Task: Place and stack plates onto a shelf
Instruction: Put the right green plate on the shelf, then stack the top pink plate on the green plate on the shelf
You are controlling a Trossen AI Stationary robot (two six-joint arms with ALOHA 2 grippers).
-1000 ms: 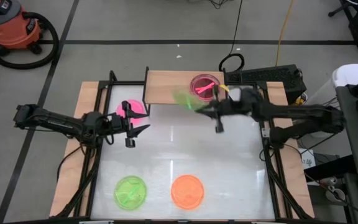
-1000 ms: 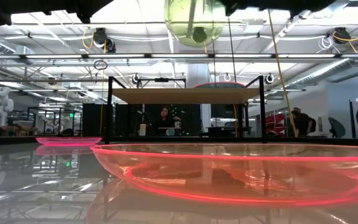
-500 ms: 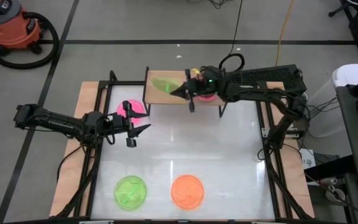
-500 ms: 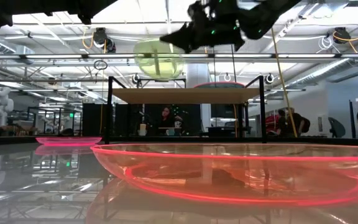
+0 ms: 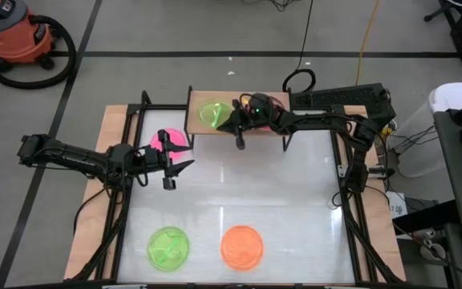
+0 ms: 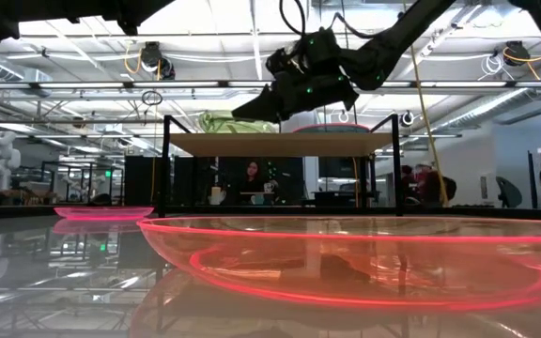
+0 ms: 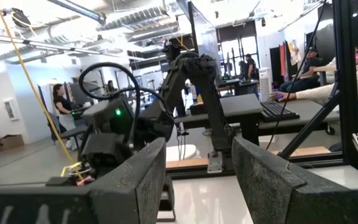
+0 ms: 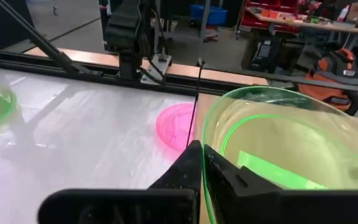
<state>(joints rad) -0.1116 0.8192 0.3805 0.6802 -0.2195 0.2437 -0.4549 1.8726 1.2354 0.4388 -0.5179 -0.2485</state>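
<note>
My right gripper [image 5: 236, 122] is over the shelf [image 5: 201, 127], shut on a green plate [image 5: 212, 113] above the board's left half. In the low view the plate [image 6: 228, 122] sits tilted just over the shelf top [image 6: 280, 143]. Pink plate edges [image 6: 332, 128] show on the shelf's right half, mostly hidden by my right arm. My left gripper [image 5: 175, 160] hovers open beside a pink plate [image 5: 172, 140] lying flat on the table. A green plate [image 5: 168, 247] and an orange plate [image 5: 241, 246] lie flat near the near edge. My right gripper pinches the green plate's rim [image 8: 205, 163] between its two fingers, one inside the bowl and one outside. The fingers reach in from the table's right, slanting down. The plate is tilted low over the shelf board; whether its far rim touches the board I cannot tell.
Black metal frame rails run along the table's left [image 5: 123, 201] and right [image 5: 347, 209] sides. The orange plate [image 6: 346, 263] fills the foreground of the low view. People sit at desks in the room beyond the table.
My right gripper has carried the green plate toward the table's far edge and left, over the shelf, then down toward the board. The plate has tipped from steeply tilted to flatter and has come down from high above to just over the shelf's left half.
</note>
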